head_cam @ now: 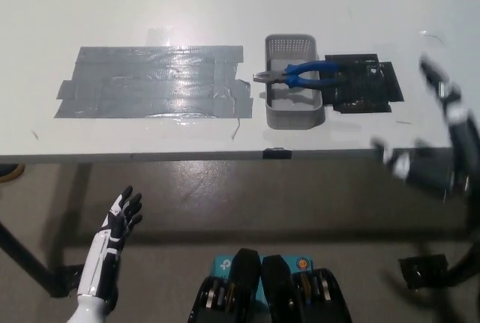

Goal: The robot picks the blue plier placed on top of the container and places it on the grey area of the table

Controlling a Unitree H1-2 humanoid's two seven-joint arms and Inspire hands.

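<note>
Nearest the robot, below the desk edge, lies a dull grey-brown floor crossed by the shadow of the desk and a dark desk leg at the lower left. The white left hand (122, 214) hangs there at the lower left, in front of the desk and higher than its top, fingers spread apart and holding nothing. On the other side the black right hand (439, 136) is raised at the right edge of the picture, blurred, level with the desk's front right corner; its fingers look splayed and it grasps nothing. The smooth white desk (225, 8) fills the upper half of the view, its front edge running straight across. On it, towards the left, is the grey area (154, 82), a wide rectangle made of overlapping strips of glossy grey tape that catch the light and wrinkle at the seams. Just right of it stands a small light-grey plastic container (294, 83), a rectangular basket with perforated walls, its long side running away from the robot. Across its rim rests the blue-handled plier (296, 74), long axis lying left to right, metal jaws pointing left towards the tape and the two blue handles spreading right. Touching the container's right side is a flat black patch (364, 85) of dark tape, slightly crooked.
</note>
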